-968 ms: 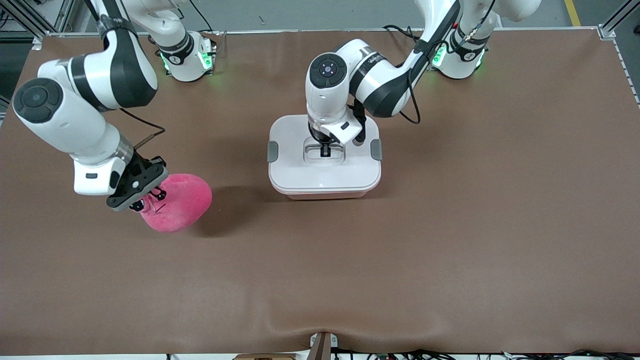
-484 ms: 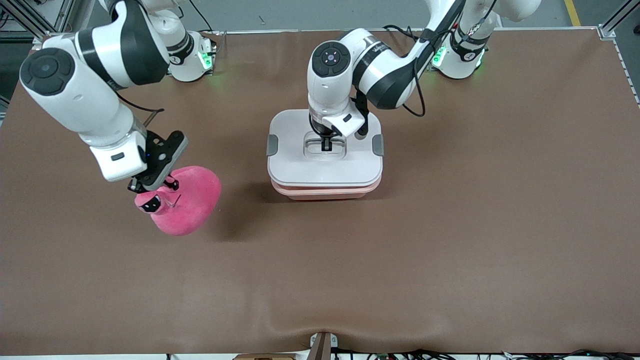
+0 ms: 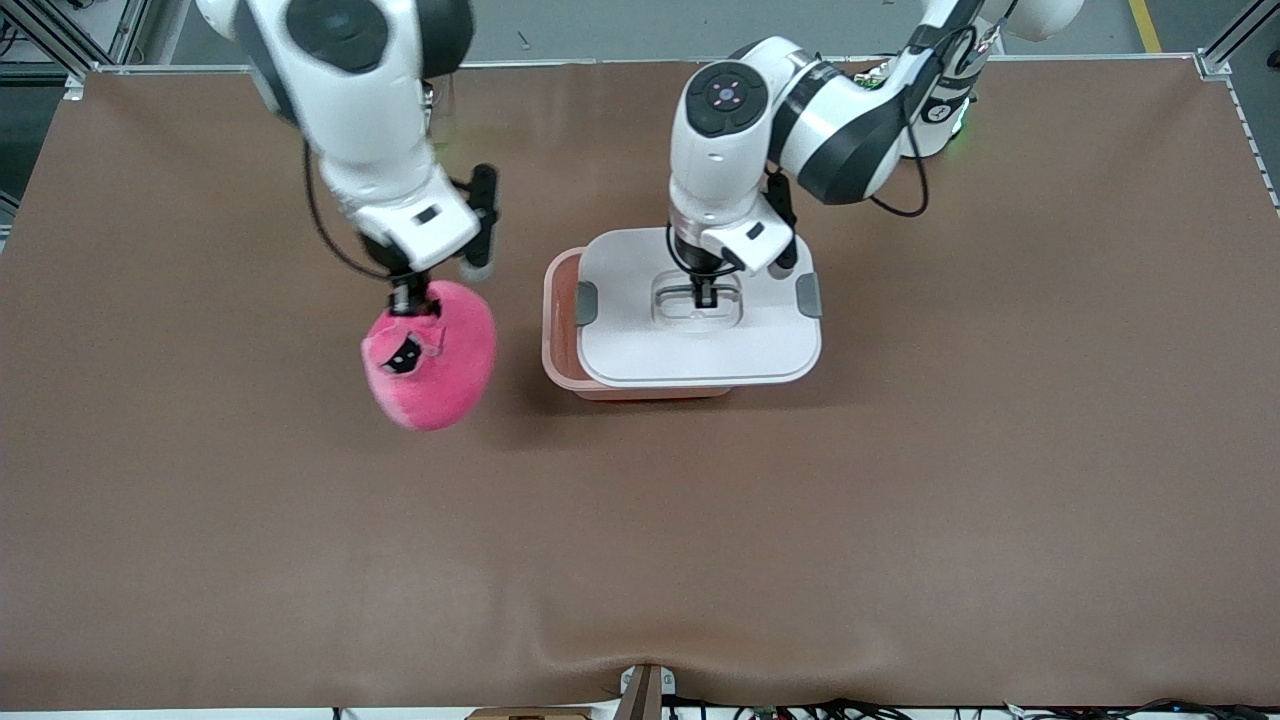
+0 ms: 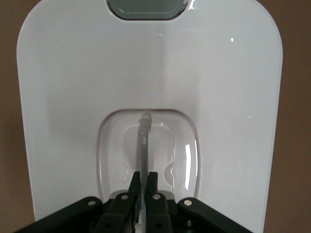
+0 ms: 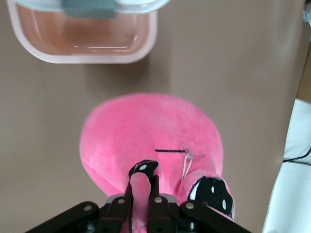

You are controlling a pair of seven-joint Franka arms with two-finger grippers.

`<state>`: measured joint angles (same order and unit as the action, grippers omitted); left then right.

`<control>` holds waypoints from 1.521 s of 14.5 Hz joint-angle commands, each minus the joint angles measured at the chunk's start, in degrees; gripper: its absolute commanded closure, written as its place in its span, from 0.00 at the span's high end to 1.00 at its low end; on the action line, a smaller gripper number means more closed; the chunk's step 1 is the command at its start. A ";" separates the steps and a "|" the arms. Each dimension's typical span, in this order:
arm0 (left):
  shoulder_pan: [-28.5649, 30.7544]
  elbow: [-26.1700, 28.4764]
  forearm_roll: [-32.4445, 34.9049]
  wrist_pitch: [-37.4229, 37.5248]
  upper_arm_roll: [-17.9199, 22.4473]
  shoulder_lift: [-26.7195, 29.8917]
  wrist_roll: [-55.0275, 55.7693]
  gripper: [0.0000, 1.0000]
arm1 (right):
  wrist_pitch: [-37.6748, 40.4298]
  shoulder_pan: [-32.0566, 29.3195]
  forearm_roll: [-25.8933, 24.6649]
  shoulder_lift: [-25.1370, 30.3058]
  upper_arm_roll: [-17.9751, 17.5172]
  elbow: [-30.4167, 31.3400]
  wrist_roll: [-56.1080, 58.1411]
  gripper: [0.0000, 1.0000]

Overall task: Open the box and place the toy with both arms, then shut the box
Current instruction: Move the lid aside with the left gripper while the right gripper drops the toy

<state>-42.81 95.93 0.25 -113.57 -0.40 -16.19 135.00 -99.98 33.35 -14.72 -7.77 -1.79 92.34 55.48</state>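
The pink tub of the box point(image 3: 560, 330) stands mid-table, partly uncovered at the right arm's end. My left gripper point(image 3: 706, 296) is shut on the thin handle point(image 4: 144, 145) in the recess of the white lid point(image 3: 700, 335) and holds the lid above the tub, shifted toward the left arm's end. A grey latch point(image 3: 586, 302) shows on the lid. My right gripper point(image 3: 408, 300) is shut on a fold of the pink plush toy point(image 3: 430, 352) and holds it in the air over the table beside the tub. The right wrist view shows the toy point(image 5: 150, 136) and the open tub point(image 5: 82, 39).
The brown mat point(image 3: 900, 480) covers the table, with a crease near the front edge. Both arm bases stand along the edge farthest from the front camera.
The right gripper has carried the toy up and toward the box. The left gripper has lifted the lid off the tub and shifted it toward the left arm's end.
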 commanded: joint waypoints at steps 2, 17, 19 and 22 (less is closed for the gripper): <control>3.43 4.87 0.98 -0.42 -0.48 6.43 -1.23 0.00 | 5.22 9.79 -8.64 -2.41 0.65 -3.73 -8.44 0.00; 19.24 11.99 -1.83 0.10 -0.74 16.19 -20.47 0.00 | 13.06 21.23 -12.35 -15.25 0.73 -12.27 -13.29 0.00; 20.57 12.52 -2.97 0.10 -0.74 16.89 -23.02 0.00 | 12.89 22.28 -12.43 -16.31 0.82 -12.27 -13.91 0.00; 22.68 12.52 -3.50 0.19 -0.66 17.24 -24.95 0.00 | 12.71 22.81 -12.52 -17.71 0.82 -13.50 -15.84 0.22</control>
<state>-21.49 106.97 -2.04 -113.57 -0.53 -1.12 112.30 -88.52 55.24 -25.93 -23.59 -1.58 81.79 40.75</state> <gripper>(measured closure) 0.934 0.885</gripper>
